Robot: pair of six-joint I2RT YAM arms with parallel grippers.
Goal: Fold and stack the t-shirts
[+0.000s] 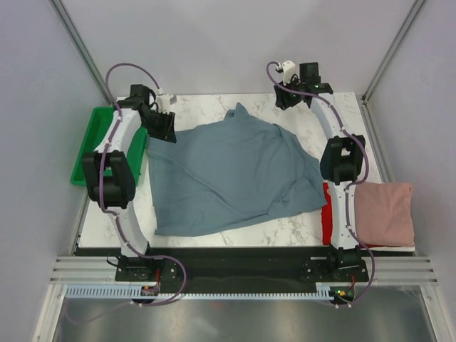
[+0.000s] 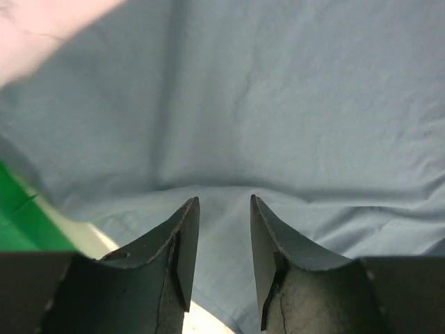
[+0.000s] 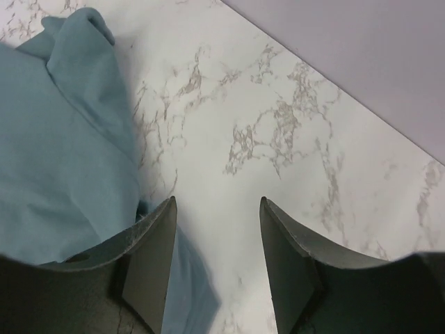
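Left gripper (image 2: 224, 199) hides part of blue-grey shirt (image 2: 278, 104).

bright, even overhead light, soft shadows; the left tool (image 2: 223, 202) slightly out of focus.

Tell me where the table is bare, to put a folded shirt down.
The far right corner of the table, between the blue shirt and the back wall, is bare. A narrow strip runs along the near edge, before the blue shirt's hem. The near right is crowded with the red tray and pink shirt; the green tray fills the left.
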